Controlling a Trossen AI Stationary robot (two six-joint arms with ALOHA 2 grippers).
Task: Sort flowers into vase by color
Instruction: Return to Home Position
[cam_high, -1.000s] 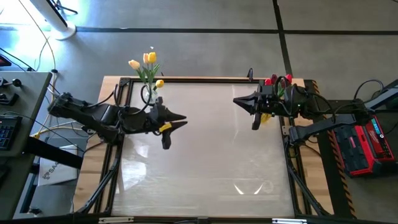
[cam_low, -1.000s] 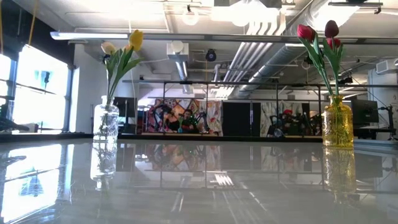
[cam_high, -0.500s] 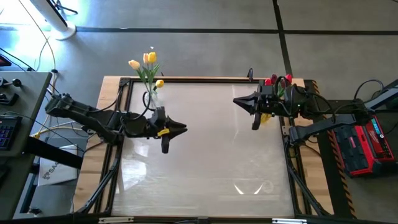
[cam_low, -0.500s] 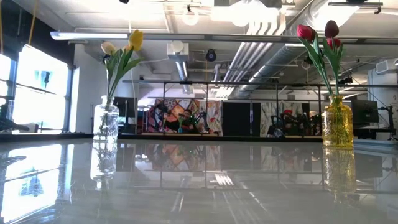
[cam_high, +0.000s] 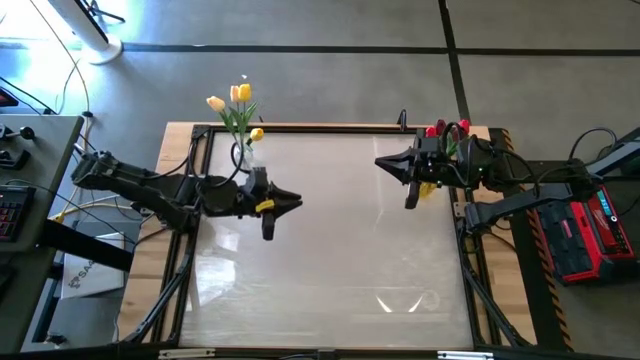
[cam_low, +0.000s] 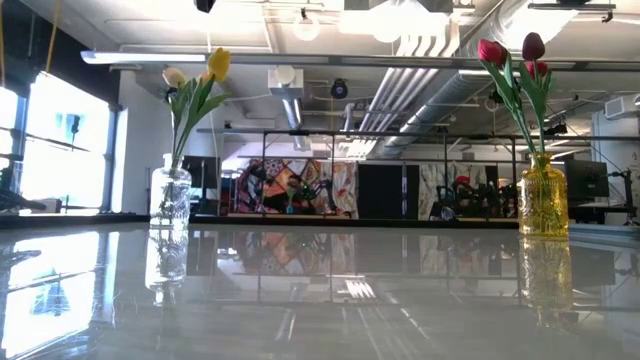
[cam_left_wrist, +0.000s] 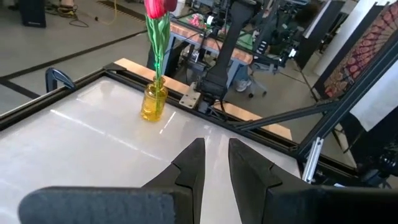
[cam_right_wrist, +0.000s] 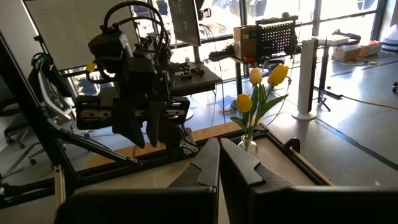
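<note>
A clear glass vase (cam_high: 243, 155) (cam_low: 170, 200) stands at the table's far left corner and holds yellow tulips (cam_high: 238, 96) (cam_low: 217, 63) (cam_right_wrist: 264, 78). An amber vase (cam_low: 544, 200) (cam_left_wrist: 153, 102) stands at the far right edge with red and dark maroon tulips (cam_low: 505, 55) (cam_high: 440, 130); in the high view the right arm covers most of it. My left gripper (cam_high: 295, 203) (cam_left_wrist: 216, 152) hovers just near of the clear vase, slightly open and empty. My right gripper (cam_high: 382, 163) (cam_right_wrist: 219, 149) hovers left of the amber vase, shut and empty.
A dark metal frame (cam_high: 330, 128) rims the glossy white tabletop (cam_high: 340, 260), with a clamp (cam_left_wrist: 59, 78) at its far edge. A desk with a keyboard (cam_high: 12, 205) stands off the left side, and a red device (cam_high: 585, 235) off the right.
My left gripper has shifted a little toward the table's near edge. The right arm, both vases and the flowers have stayed where they were.
</note>
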